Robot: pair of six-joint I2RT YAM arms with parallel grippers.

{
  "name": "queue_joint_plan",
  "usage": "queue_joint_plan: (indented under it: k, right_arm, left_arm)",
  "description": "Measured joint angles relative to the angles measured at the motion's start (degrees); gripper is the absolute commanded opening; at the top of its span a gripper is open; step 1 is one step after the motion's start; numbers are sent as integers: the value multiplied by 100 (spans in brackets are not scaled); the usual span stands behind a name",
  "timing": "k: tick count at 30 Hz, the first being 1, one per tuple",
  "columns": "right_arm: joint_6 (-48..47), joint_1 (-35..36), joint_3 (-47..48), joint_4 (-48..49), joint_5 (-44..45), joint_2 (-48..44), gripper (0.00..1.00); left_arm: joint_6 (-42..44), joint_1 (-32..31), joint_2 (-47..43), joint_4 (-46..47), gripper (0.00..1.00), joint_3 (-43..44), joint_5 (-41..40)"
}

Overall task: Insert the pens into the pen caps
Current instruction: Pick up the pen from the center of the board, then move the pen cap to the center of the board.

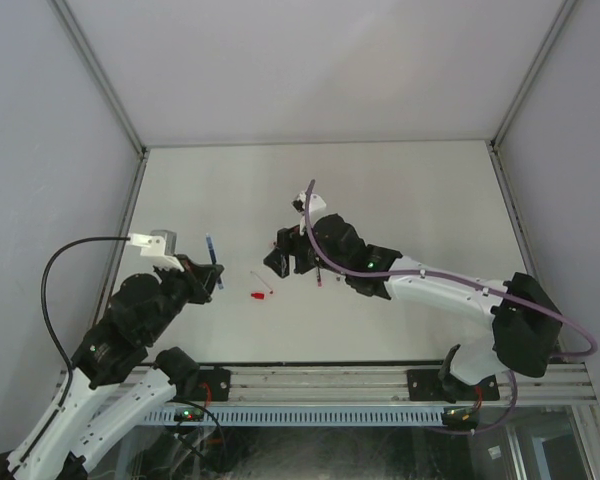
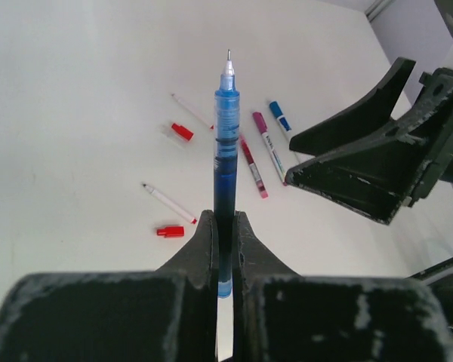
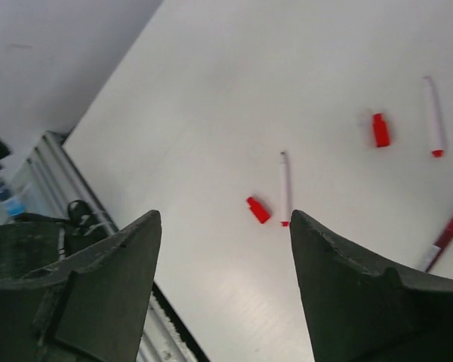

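My left gripper (image 2: 225,220) is shut on the lower end of a blue pen (image 2: 226,143), which stands up from the jaws with its bare metal tip on top. From above, that blue pen (image 1: 212,250) sticks out of the left gripper (image 1: 214,278) at the table's left. My right gripper (image 3: 226,219) hangs open over the table with nothing between its fingers; it is also seen from above, the right gripper (image 1: 283,260) being mid-table. Below it lie a red cap (image 3: 257,210) beside a white pen (image 3: 285,187), and a second red cap (image 3: 380,130) beside another white pen (image 3: 433,115).
Three more pens lie side by side, a red one (image 2: 252,167), a magenta-capped one (image 2: 266,145) and a blue-capped one (image 2: 279,116). The metal rail (image 1: 380,380) runs along the near table edge. Grey walls close in the table's left, right and far sides.
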Motion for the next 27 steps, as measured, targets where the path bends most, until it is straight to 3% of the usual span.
queue_joint_plan:
  k: [4,7,11,17,23,27]
  right_arm:
    - [-205,-94,188,-374,256,299,76]
    - [-350,-98,424,-612,544,608,90]
    - [-671,-87,730,-800,970,957,100]
    - [-970,-164,953,-968,1209,1207,100]
    - [-1318,-254,1770,-1458,1102,1733,100]
    - [-1429,-278,2129,-1746,931,2017,92]
  left_arm:
    - [155,0,-57,-186,0,0,-39]
    - [258,0,-96,-310,0,11,-118]
    - [367,0,-116,-485,0,74,-184]
    - [424,0,-129,-577,0,149,-284]
    - [501,120,37,-721,0,262,-321]
    - [601,544,238,-767,0,380,-254]
